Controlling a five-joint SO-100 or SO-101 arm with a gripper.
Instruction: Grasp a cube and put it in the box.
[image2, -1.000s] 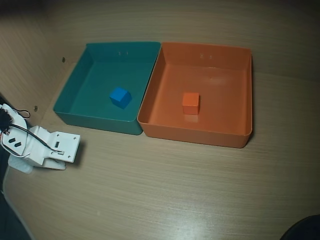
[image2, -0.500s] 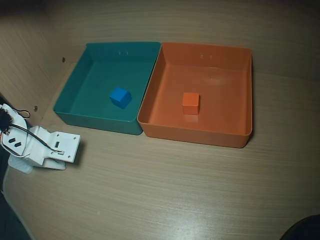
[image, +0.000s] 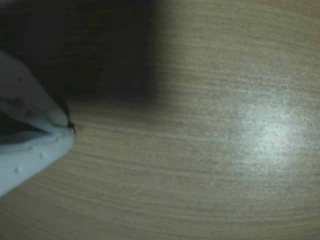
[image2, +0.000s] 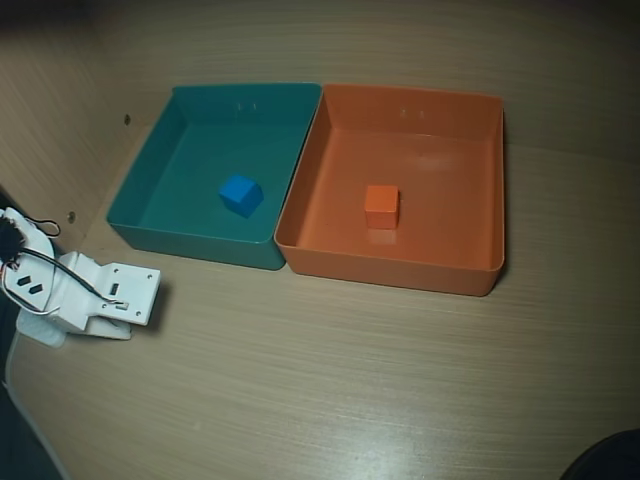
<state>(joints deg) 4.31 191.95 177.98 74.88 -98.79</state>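
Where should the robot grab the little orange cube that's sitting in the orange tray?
Probably from straight above, pinching two opposite flat side faces of the orange cube. It sits near the middle of the orange tray, well clear of the upright walls, so there is room on every side for the pincer to come down around it. The walls would likely block a low sideways approach.

No text, label, brand, number or sign can be read anywhere in the wrist view or the overhead view. The walls of the box (image2: 490, 180) and of the teal tray (image2: 140, 190) are plain, the faces of the cube (image2: 381, 205) and the blue cube (image2: 240, 194) carry no print, and the white arm housing (image2: 95, 292) shows only small dark slots, too small and blurred to be read as markings.
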